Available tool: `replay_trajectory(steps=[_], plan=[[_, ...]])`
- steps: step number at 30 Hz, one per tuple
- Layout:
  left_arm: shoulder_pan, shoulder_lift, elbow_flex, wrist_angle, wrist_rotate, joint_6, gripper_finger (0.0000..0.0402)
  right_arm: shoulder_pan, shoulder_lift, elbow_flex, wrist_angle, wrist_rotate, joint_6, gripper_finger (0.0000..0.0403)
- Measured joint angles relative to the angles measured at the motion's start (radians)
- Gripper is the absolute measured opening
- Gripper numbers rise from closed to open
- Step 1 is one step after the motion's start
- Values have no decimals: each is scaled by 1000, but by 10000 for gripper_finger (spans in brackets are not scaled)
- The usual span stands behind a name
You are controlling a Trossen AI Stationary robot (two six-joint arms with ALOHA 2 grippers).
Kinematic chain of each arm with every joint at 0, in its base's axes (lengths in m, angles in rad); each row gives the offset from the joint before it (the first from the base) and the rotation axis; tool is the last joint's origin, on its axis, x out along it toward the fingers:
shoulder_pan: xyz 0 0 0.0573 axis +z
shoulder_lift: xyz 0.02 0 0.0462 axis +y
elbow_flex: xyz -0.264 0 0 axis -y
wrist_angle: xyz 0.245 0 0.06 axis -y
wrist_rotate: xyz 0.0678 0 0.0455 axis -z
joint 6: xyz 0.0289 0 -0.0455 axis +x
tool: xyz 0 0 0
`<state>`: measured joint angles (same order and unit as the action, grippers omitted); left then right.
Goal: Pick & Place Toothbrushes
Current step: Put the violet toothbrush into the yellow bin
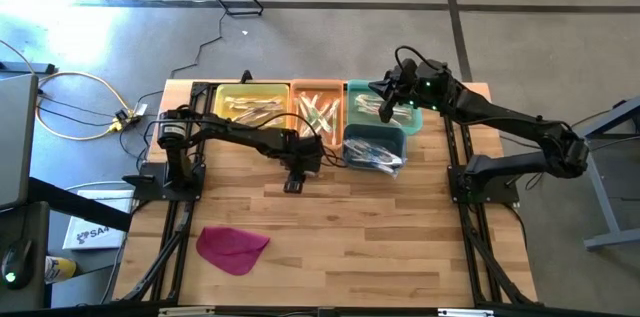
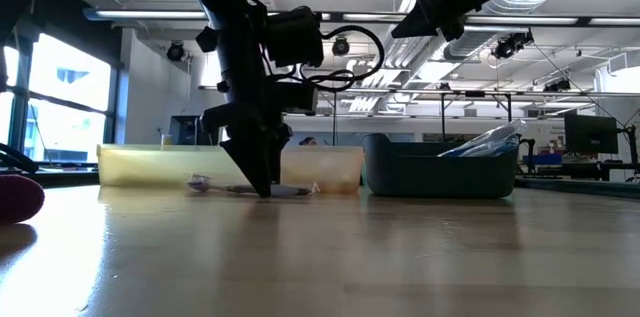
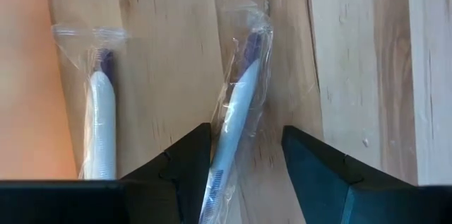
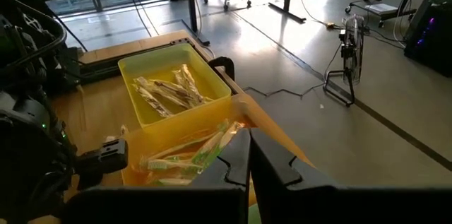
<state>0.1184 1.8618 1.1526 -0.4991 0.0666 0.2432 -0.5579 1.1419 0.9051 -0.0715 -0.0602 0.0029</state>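
Wooden table (image 1: 380, 227) on a dark frame, concrete floor around it, cables on the floor at 10 o'clock from the table. Along the table's 12 o'clock edge stand three bins side by side: yellow bin (image 1: 248, 107), orange bin (image 1: 318, 107), green bin (image 1: 380, 105). A dark bin (image 1: 372, 147) sits touching the green bin on its 6 o'clock side. All four hold wrapped toothbrushes (image 4: 169, 93). A magenta cloth (image 1: 232, 248) lies near the table's 7 o'clock corner, well apart from the bins.

Left gripper (image 1: 293, 183) is down at the tabletop just at 6 o'clock of the orange bin; the low view shows its tips at the wood. Its fingers (image 3: 180, 171) stand spread, one to each side of a white brush (image 3: 236, 114) in clear wrap that lies flat on the table. One finger touches or nearly touches the wrap; the other is apart from it. The brush is not clamped. A second brush (image 3: 99, 121), also white and wrapped, lies on the wood just beside the first, next to the orange bin's wall.

Right gripper (image 4: 248, 155) hangs in the air above the green bin, clear of its contents. Its fingers are pressed together with nothing between them
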Motion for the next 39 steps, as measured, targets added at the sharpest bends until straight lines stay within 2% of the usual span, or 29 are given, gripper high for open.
replay_trajectory(steps=[3, 11, 18, 29, 39], plan=[[-1, 0, 0, 2, 1, -13, 158, 0, 0, 0, 0, 0, 0, 3], [-2, 1, 0, 10, 6, -66, 78, 0, 0, 0, 0, -1, 0, 2], [-2, 1, 0, 8, 6, -147, 38, 0, 0, 0, 0, -1, 0, 2], [-2, -1, 0, 3, 12, -170, 23, 0, 0, 0, 0, -2, -1, 2], [-2, -5, 88, -90, 114, -179, 21, 0, 0, 0, 0, -2, -7, 2]])
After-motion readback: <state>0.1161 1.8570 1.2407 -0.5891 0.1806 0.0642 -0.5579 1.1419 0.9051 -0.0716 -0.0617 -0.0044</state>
